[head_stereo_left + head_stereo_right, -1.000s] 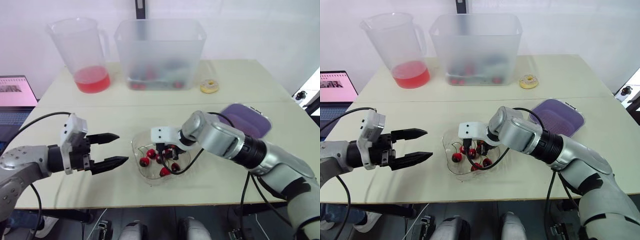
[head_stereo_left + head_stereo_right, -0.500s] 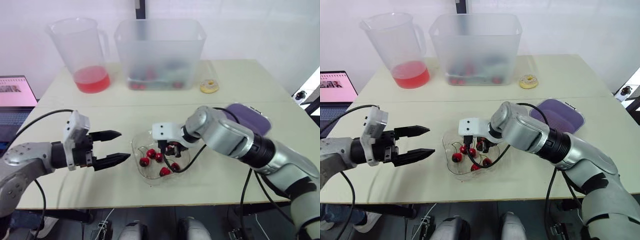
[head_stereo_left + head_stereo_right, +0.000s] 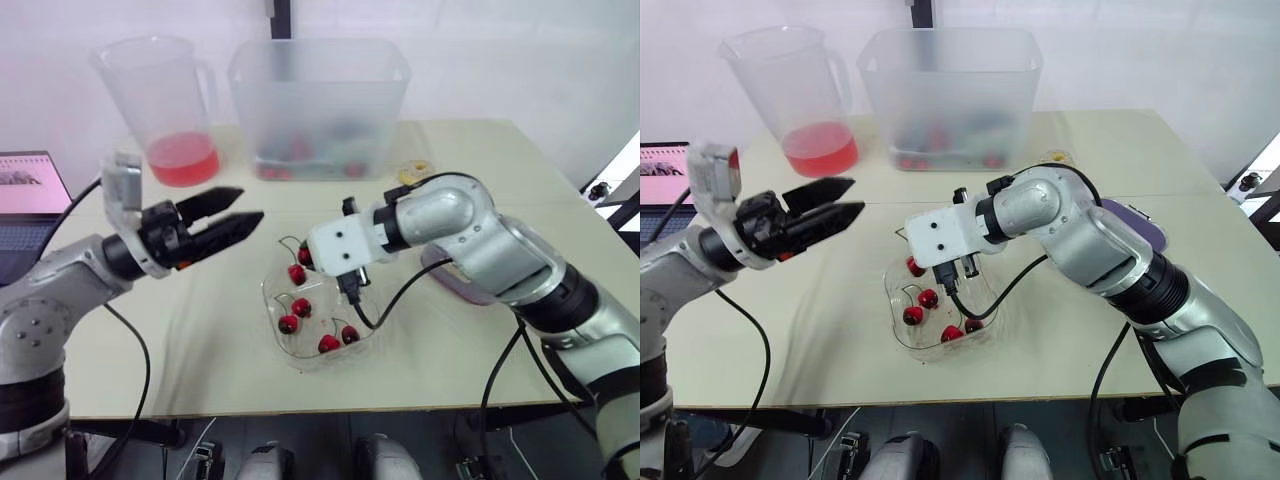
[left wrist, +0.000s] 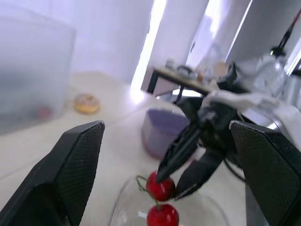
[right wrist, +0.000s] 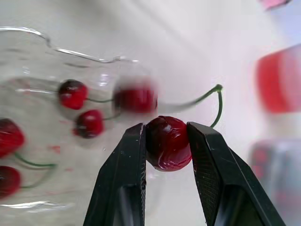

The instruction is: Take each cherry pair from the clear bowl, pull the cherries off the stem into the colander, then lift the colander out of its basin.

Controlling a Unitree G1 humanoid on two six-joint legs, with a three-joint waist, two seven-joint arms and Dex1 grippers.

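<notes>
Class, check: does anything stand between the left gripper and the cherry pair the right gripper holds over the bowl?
Nothing visible does. The left gripper, jaws open, faces the cherry pair across open air; the right gripper pinches one cherry.

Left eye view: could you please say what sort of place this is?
Probably an indoor lab or office: a pale work table, an open laptop and a clear plastic bowl of red cherries.

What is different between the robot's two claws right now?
The left gripper is open and empty; the right gripper is shut on a cherry. The left gripper hangs in the air off to the side of the clear bowl; the right gripper is above that bowl. Both have two black fingers.
</notes>
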